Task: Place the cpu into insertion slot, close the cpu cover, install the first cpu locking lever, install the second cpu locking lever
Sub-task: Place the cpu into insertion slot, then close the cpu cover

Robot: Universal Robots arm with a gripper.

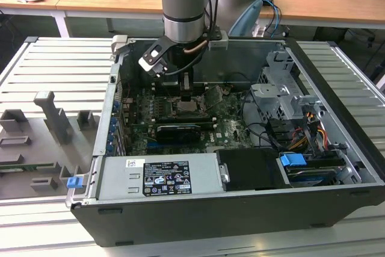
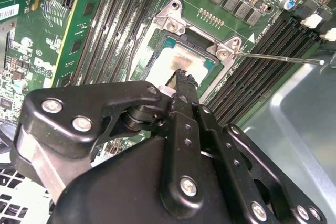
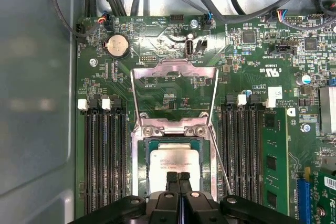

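End effector (image 3: 178,174) clenched over cpu (image 3: 176,156); first wrist view shows cpu cover (image 3: 176,68) swung open.

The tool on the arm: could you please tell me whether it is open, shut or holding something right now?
The tool is shut, fingertips together, holding nothing, its tip over the cpu; contact cannot be told.

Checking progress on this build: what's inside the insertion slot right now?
The cpu lies in the insertion slot, silver top showing, and the cpu cover stands open. The shut end effector covers part of the chip; whatever lies beneath the chip is hidden.
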